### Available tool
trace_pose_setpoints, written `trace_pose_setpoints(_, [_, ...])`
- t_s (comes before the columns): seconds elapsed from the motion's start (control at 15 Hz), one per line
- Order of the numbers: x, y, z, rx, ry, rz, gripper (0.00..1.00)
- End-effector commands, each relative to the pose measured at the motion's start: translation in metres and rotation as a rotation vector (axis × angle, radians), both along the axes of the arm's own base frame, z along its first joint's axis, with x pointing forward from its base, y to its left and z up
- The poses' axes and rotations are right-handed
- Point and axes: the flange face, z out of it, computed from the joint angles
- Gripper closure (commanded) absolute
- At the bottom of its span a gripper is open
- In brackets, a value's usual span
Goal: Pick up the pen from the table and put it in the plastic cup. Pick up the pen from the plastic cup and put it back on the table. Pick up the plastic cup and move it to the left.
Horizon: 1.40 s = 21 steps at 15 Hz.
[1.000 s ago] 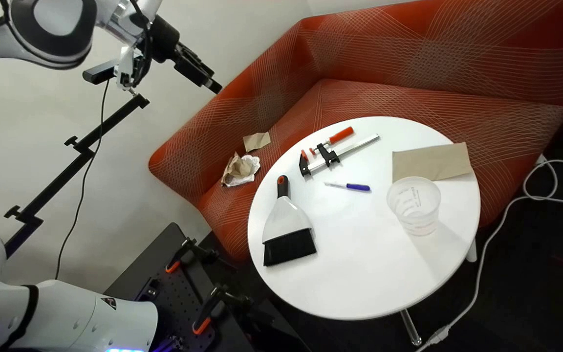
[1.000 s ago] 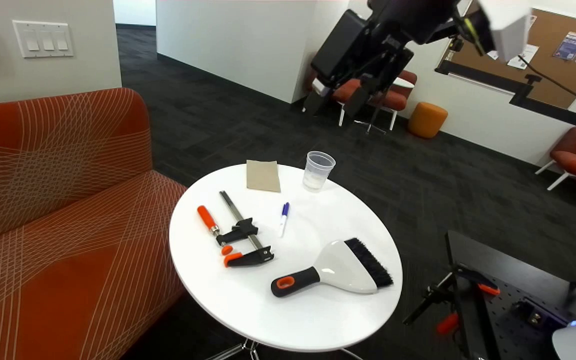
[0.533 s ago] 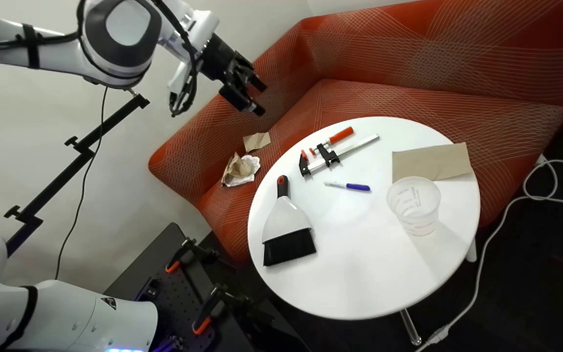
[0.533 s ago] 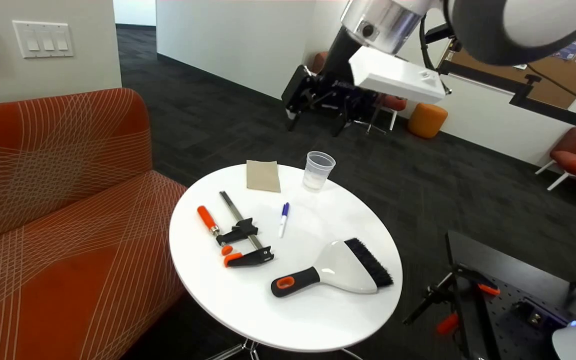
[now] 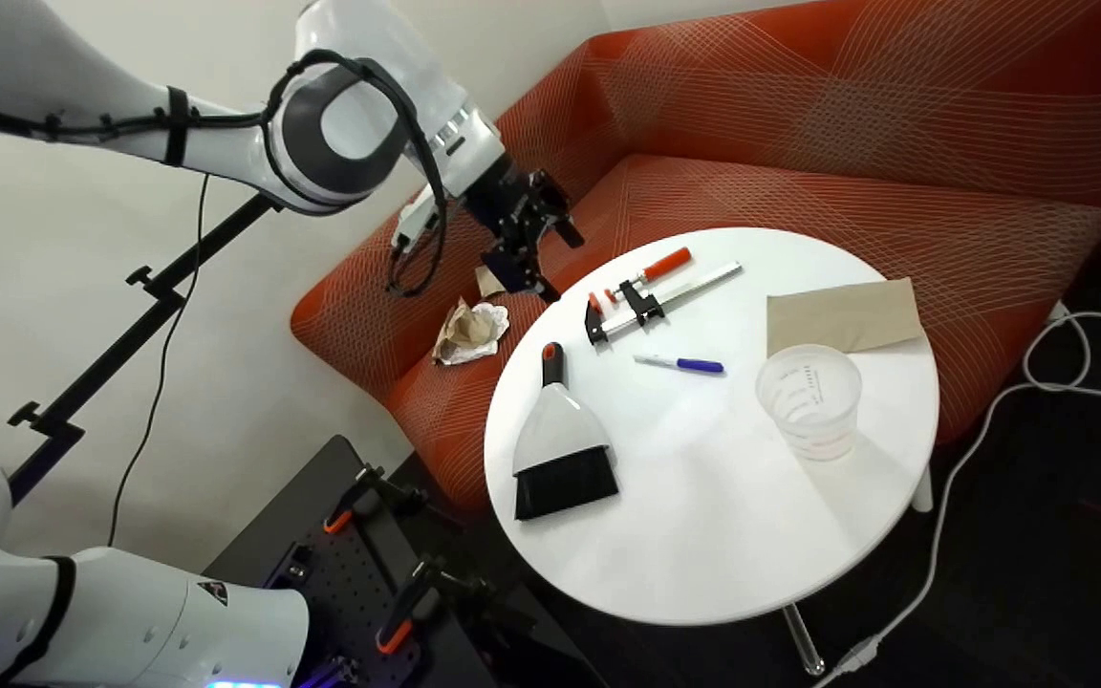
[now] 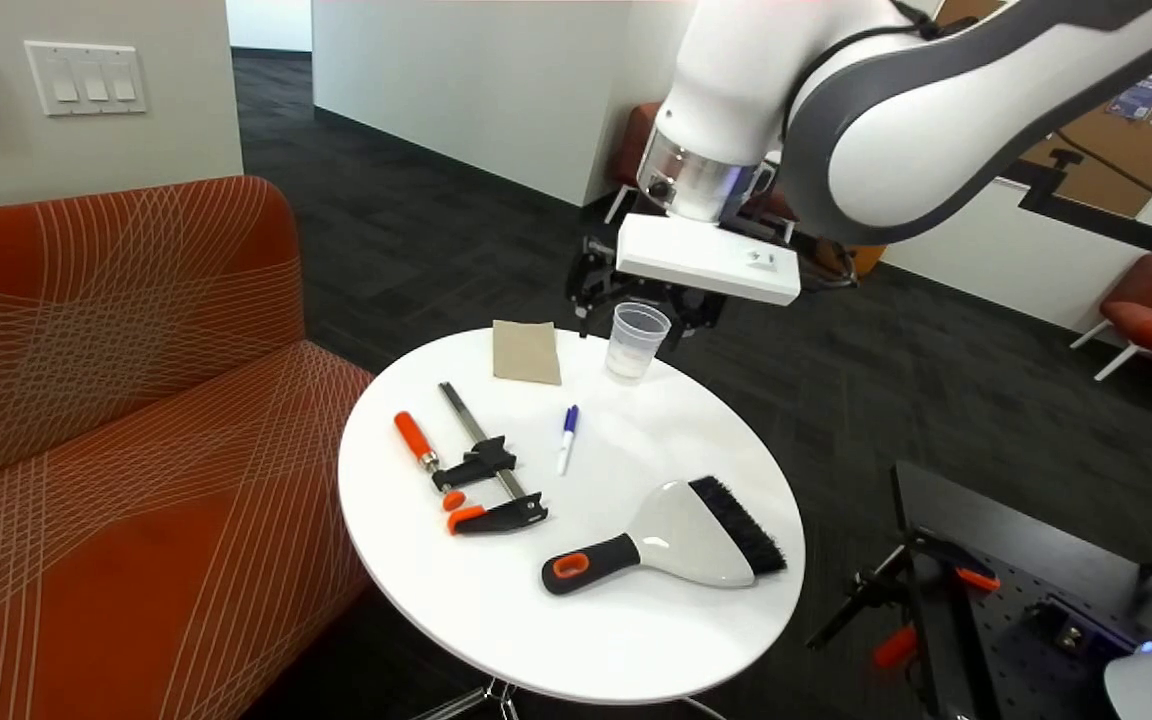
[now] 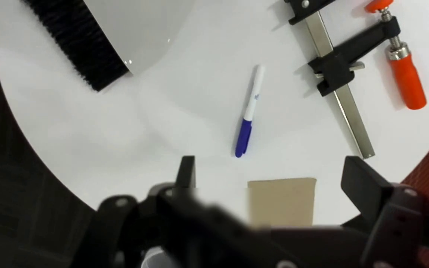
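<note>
Hand (image 5: pixel 562 266) lowered toward the white table (image 5: pixel 703 535) beside a red sofa (image 5: pixel 751 124).

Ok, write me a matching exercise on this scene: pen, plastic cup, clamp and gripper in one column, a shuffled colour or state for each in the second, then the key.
Things:
1. pen
2. plastic cup
3. clamp
4. gripper

Colours and states:
A. clear, standing upright
B. open, up in the air
C. blue and white
D. black, silver and orange-red

Pairs: 1-C; 2-A; 3-D; 4-B
</note>
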Motion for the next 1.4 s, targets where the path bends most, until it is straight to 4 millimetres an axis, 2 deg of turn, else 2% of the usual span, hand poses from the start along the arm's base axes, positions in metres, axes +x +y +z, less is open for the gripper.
trace_pose_setpoints(0.0, [0.008,-0.004,-0.035,0.037,0.018,-0.091,0.00])
trace_pose_setpoints(0.27, [0.010,-0.023,-0.068,0.060,0.040,-0.150,0.00])
trace_pose_setpoints(0.6, [0.020,-0.046,-0.090,0.053,0.006,-0.174,0.00])
trace_pose_setpoints(0.67, [0.011,-0.042,-0.085,0.055,0.022,-0.174,0.00])
trace_pose_setpoints(1.0, [0.016,-0.046,-0.092,0.049,0.023,-0.179,0.00])
trace_pose_setpoints(1.13, [0.022,-0.051,-0.086,0.098,0.021,-0.202,0.00])
trace_pose_setpoints(1.33, [0.034,-0.066,-0.087,0.188,0.006,-0.209,0.00])
